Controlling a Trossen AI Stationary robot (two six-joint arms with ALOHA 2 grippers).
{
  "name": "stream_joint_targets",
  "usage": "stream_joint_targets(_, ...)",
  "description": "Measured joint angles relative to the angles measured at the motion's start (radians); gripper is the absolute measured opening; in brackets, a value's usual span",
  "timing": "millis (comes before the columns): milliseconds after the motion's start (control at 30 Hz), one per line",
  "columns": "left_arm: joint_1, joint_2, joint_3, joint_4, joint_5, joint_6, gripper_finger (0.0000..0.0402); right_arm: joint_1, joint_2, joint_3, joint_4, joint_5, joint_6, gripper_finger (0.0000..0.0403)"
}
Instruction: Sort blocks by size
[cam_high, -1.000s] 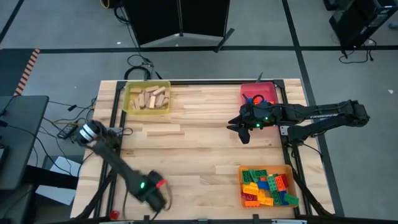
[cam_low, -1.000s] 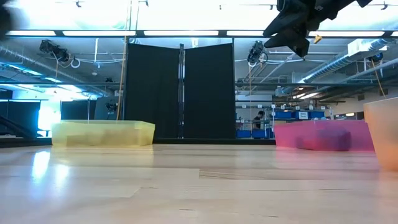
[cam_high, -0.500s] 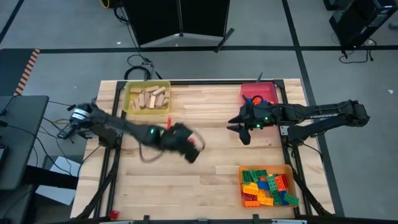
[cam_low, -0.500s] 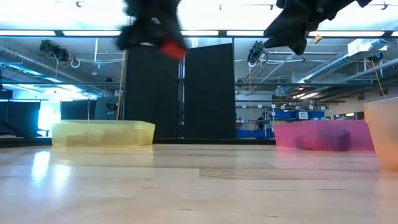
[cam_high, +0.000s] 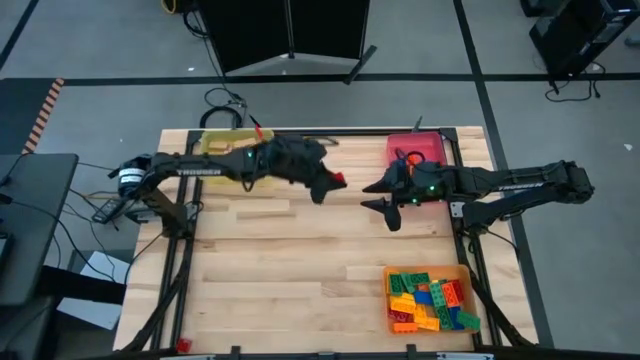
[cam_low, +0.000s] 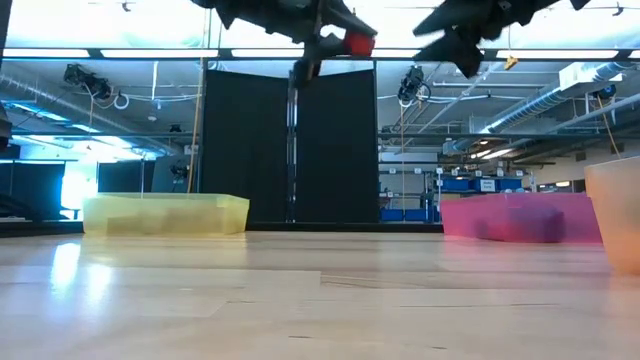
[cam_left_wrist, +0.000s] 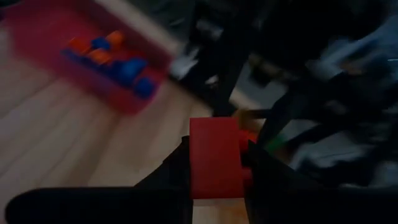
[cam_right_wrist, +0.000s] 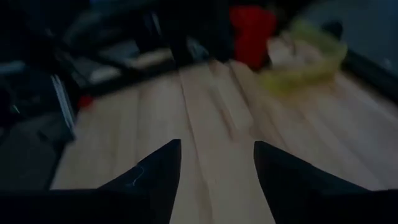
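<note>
Step in hand: carrying a red block (cam_left_wrist: 214, 157) to the right gripper. Left gripper (cam_high: 333, 183) holds it pinched between nearly closed jaws, high over the table's far middle, just short of the red tray (cam_high: 425, 147) (blue and orange bricks already inside). Right gripper (cam_high: 378, 196) hovers beside that tray, jaws parted, empty. Next move, I judge: bring the block to the right gripper, then release it into those jaws

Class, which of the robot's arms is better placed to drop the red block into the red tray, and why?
Left. The left gripper already holds the red block beside the red tray; the right gripper, also near the tray, is open and empty.
</note>
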Motion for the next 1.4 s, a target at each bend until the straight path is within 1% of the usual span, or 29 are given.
stream_joint_targets(133,0.097,0.001,0.0,0.113,0.208,-0.033,0.0094,0.0,0.0,0.0,0.137,0.016,-0.023,0.0223)
stream_joint_targets(300,0.218,0.001,0.001,0.244,0.46,-0.168,0.0094,0.0,0.0,0.0,0.307,0.144,-0.098,0.0228)
stream_joint_targets(467,0.282,0.001,0.001,0.398,0.739,-0.222,0.0094,0.0,0.0,0.0,0.381,0.284,-0.158,0.023)
stream_joint_targets(567,0.295,0.001,0.002,0.45,0.839,-0.237,0.0094,0.0,0.018,0.001,0.422,0.339,-0.197,0.0234)
stream_joint_targets(700,0.295,0.002,0.002,0.454,0.895,-0.239,0.0104,0.001,0.093,0.016,0.49,0.342,-0.27,0.0257)
stream_joint_targets(933,0.295,0.002,0.002,0.447,0.922,-0.239,0.011,0.001,0.268,0.18,0.494,0.347,-0.487,0.0314)
stream_joint_targets(1100,0.296,0.002,0.0,0.425,0.925,-0.237,0.0112,0.001,0.36,0.288,0.487,0.364,-0.574,0.0343)
stream_joint_targets(1267,0.296,0.002,-0.007,0.393,0.924,-0.237,0.0113,0.011,0.418,0.346,0.48,0.363,-0.642,0.0349)
stream_joint_targets(1400,0.295,0.003,-0.008,0.365,0.916,-0.236,0.0114,0.012,0.458,0.381,0.477,0.364,-0.637,0.034)
